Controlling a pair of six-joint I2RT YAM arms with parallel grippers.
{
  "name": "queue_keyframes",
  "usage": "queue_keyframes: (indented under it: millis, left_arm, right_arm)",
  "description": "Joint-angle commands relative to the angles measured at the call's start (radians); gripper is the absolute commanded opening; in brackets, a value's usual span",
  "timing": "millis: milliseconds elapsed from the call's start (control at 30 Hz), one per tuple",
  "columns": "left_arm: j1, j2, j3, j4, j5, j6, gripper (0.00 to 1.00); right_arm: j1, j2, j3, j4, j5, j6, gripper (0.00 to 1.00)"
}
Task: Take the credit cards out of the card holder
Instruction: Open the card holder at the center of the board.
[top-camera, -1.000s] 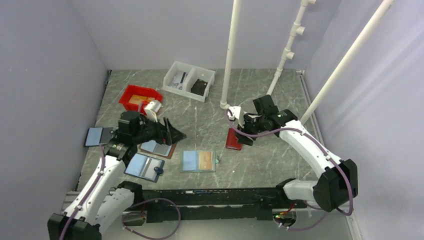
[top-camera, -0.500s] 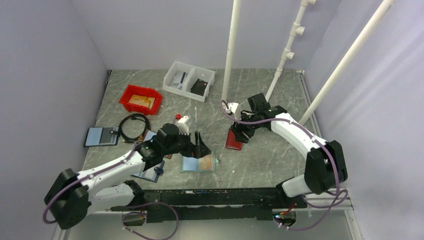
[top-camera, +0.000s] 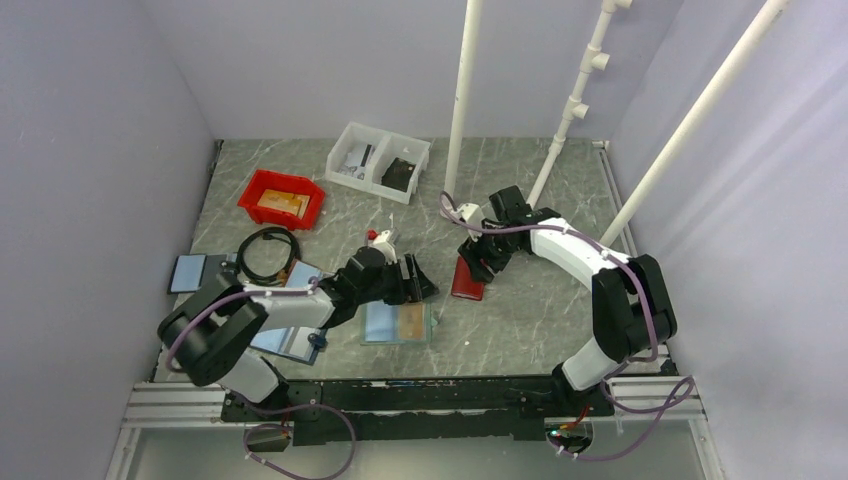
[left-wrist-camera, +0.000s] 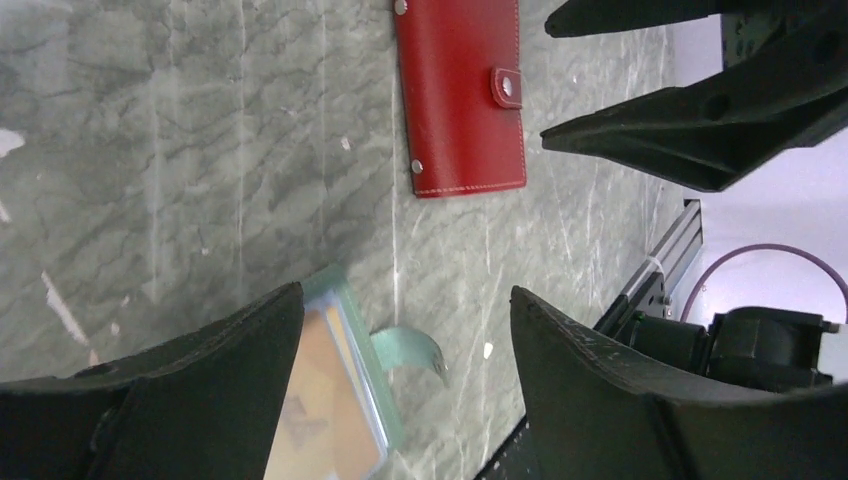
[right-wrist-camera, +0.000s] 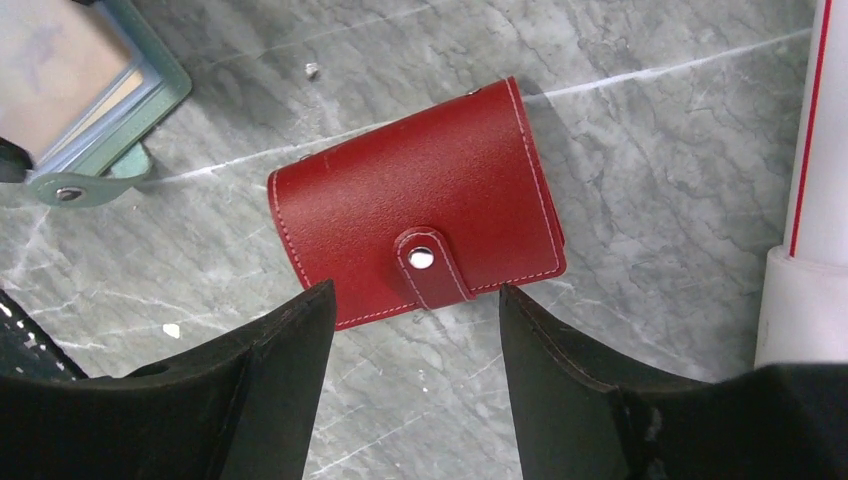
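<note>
Right gripper (right-wrist-camera: 413, 322) hangs just over the red card holder (right-wrist-camera: 415, 240), jaws spread about as wide as the holder's short side, one finger to each side of the snapped tab (right-wrist-camera: 432, 265), and nothing gripped. The holder lies flat and closed on the table (top-camera: 540, 310), right of centre, near the foot of the white pole (top-camera: 458, 120). Over on the other side, left gripper (left-wrist-camera: 405, 300) is low above the table with its jaws wide apart and empty, pointing toward the red holder. It sits at the right edge of the open teal holder (left-wrist-camera: 340, 400), whose orange card shows beside one finger. Teal holder and red holder lie near each other but apart.
</note>
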Motion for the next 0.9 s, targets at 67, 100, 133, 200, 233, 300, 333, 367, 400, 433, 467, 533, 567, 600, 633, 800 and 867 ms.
queue_keyframes:
  millis: [67, 100, 133, 200, 233, 300, 333, 367, 400, 433, 467, 533, 567, 600, 633, 800, 867]
  left_arm:
    - [-0.004, 0.15, 0.073, 0.198, 0.014, -0.117, 0.77]
    - [-0.005, 0.167, 0.087, 0.189, 0.016, -0.125, 0.76]
    - [-0.006, 0.185, 0.102, 0.177, 0.016, -0.128, 0.76]
    - [-0.006, 0.215, 0.129, 0.151, 0.008, -0.131, 0.75]
    - [-0.007, 0.231, 0.139, 0.15, 0.011, -0.131, 0.75]
    - [-0.01, 0.265, 0.157, 0.147, 0.014, -0.139, 0.75]
    - [-0.01, 0.28, 0.169, 0.145, 0.019, -0.14, 0.75]
    - [-0.013, 0.294, 0.181, 0.137, 0.021, -0.143, 0.75]
    - [-0.016, 0.31, 0.197, 0.127, 0.021, -0.144, 0.75]
    - [-0.018, 0.325, 0.213, 0.115, 0.022, -0.143, 0.75]
    - [-0.021, 0.337, 0.229, 0.103, 0.024, -0.143, 0.75]
    - [-0.025, 0.363, 0.258, 0.084, 0.032, -0.14, 0.74]
    - [-0.027, 0.373, 0.27, 0.074, 0.033, -0.14, 0.74]
    - [-0.028, 0.382, 0.279, 0.067, 0.034, -0.139, 0.74]
    - [-0.029, 0.388, 0.286, 0.063, 0.035, -0.138, 0.74]
    - [-0.041, 0.422, 0.303, 0.048, 0.035, -0.139, 0.72]
    - [-0.045, 0.435, 0.313, 0.038, 0.036, -0.136, 0.71]
  right_arm:
    - [-0.024, 0.031, 0.043, 0.044, 0.015, 0.069, 0.63]
    - [-0.029, 0.034, 0.044, 0.043, 0.015, 0.073, 0.63]
    - [-0.035, 0.037, 0.047, 0.043, 0.014, 0.077, 0.63]
    - [-0.049, 0.036, 0.048, 0.04, 0.002, 0.084, 0.63]
    - [-0.055, 0.034, 0.048, 0.04, -0.006, 0.086, 0.63]
    - [-0.062, 0.034, 0.046, 0.038, -0.014, 0.088, 0.63]
    - [-0.064, 0.035, 0.046, 0.038, -0.017, 0.088, 0.63]
    - [-0.065, 0.038, 0.048, 0.038, -0.02, 0.089, 0.63]
    - [-0.065, 0.042, 0.049, 0.037, -0.021, 0.091, 0.62]
    - [-0.066, 0.049, 0.05, 0.037, -0.019, 0.095, 0.62]
    - [-0.066, 0.053, 0.05, 0.038, -0.017, 0.098, 0.62]
    - [-0.07, 0.061, 0.051, 0.042, -0.011, 0.109, 0.62]
    - [-0.073, 0.064, 0.05, 0.046, -0.009, 0.116, 0.61]
    - [-0.076, 0.067, 0.051, 0.049, -0.008, 0.124, 0.6]
    - [-0.08, 0.07, 0.051, 0.051, -0.007, 0.13, 0.59]
    - [-0.086, 0.1, 0.058, 0.055, -0.01, 0.154, 0.55]
    - [-0.086, 0.117, 0.063, 0.054, -0.02, 0.161, 0.53]
